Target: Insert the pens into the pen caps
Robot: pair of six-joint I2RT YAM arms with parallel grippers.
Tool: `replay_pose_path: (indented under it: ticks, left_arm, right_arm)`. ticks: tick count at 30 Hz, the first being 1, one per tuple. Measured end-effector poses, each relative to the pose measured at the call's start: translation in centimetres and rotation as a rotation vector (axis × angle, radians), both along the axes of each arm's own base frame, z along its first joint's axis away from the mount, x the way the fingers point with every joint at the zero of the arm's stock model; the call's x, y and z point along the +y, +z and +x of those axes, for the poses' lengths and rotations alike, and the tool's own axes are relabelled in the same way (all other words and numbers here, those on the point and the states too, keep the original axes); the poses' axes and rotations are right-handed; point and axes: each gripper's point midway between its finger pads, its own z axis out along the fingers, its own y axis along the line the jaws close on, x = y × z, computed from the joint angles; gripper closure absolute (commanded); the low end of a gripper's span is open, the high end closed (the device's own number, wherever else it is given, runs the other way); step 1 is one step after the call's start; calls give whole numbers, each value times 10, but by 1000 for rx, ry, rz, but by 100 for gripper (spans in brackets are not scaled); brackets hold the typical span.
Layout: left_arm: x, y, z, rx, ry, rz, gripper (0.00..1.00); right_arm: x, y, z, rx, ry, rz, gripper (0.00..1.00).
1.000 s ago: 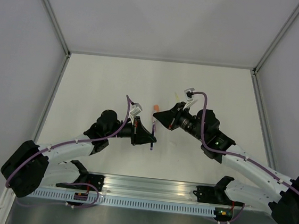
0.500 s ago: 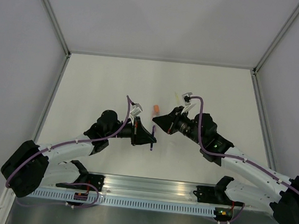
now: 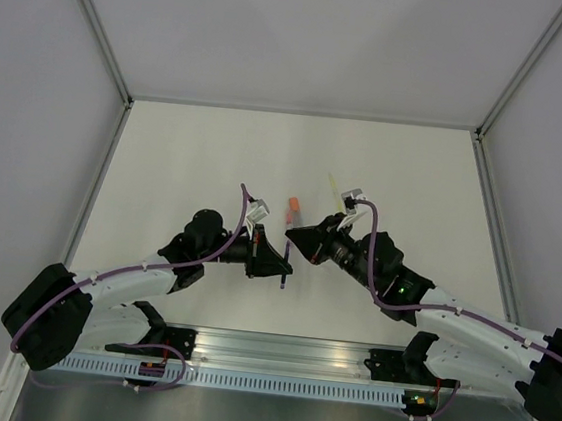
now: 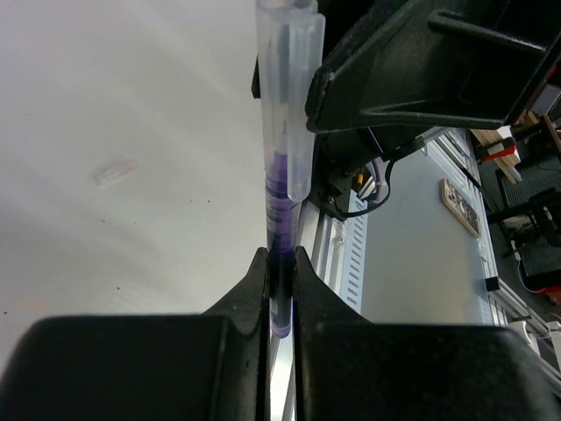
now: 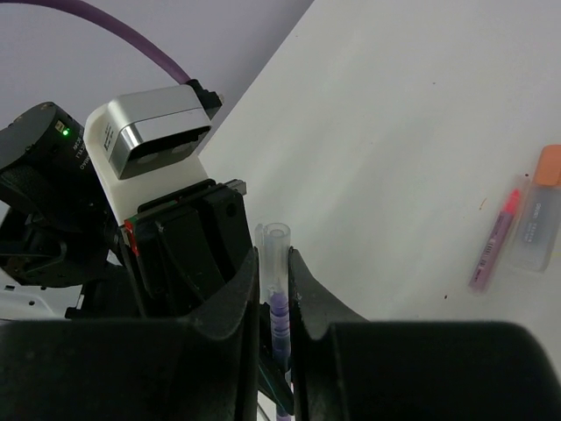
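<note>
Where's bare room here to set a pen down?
Bare: the far third of the table to the back wall, and the strip left of the left arm. Crowded: the centre, where left claw and right claw grip the purple pen and its clear cap, orange cap and yellow pen beyond.

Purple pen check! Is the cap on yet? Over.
Left gripper shut on purple pen. Right gripper shut on clear cap, cap sits over pen's end. Pink pen and orange-tipped cap lie aside, nothing blocking.
</note>
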Motion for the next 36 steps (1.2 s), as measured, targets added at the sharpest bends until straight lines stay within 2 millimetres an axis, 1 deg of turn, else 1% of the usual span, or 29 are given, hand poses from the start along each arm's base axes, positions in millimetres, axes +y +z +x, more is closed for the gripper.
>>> replay_pose_path:
  ticks: [6,14,18,23,26,27,28,33,36]
  left_arm:
    - [1,-4,-2,11,-3,9,98]
    - [2,-5,-3,17,-3,14,98]
    - [2,-5,-3,17,0,14,98]
    - [3,-5,-3,18,7,16,98]
    - [4,-5,-3,18,11,18,98]
    - [4,-5,-3,20,12,19,98]
    - [5,-5,-3,20,12,20,98]
    - [5,3,3,-12,40,-2,98]
    - [5,4,4,-14,41,-4,98]
  right_arm:
    - [2,-3,-4,-39,-46,-27,97]
    - [1,-5,-6,-55,-101,-50,91]
    - [1,-11,-8,-45,-102,-76,83]
    - [7,-11,-7,-40,-93,-123,82]
    - [10,-10,-7,-36,-87,-144,76]
    - [10,-10,-7,-35,-84,-146,71]
    - [10,-11,-7,-33,-81,-148,69]
    - [12,-26,-20,-1,-26,-207,57]
    - [12,-25,-22,3,-20,-225,54]
